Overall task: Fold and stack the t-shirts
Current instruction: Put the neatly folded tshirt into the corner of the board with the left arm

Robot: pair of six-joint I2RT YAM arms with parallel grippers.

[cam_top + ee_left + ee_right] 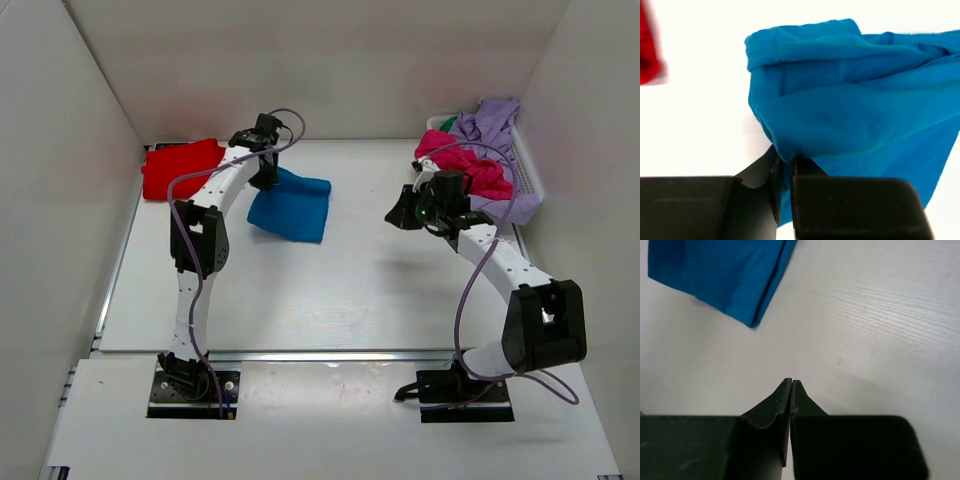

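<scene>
A folded bright blue t-shirt [292, 205] hangs from my left gripper a little left of the middle. My left gripper [265, 178] is shut on its far left edge, and the cloth is pinched between the jaws in the left wrist view [787, 160]. A folded red t-shirt [180, 167] lies at the far left and shows as a red edge in the left wrist view [647, 55]. My right gripper [791, 382] is shut and empty above bare table, right of the blue shirt's corner [715, 275]. A magenta pink t-shirt [465, 165] and a lilac t-shirt [495, 125] lie heaped in the basket.
A white slatted plastic basket [530, 180] stands at the far right against the wall. White walls close in the table on the left, back and right. A metal rail runs along the table's near edge [330, 354].
</scene>
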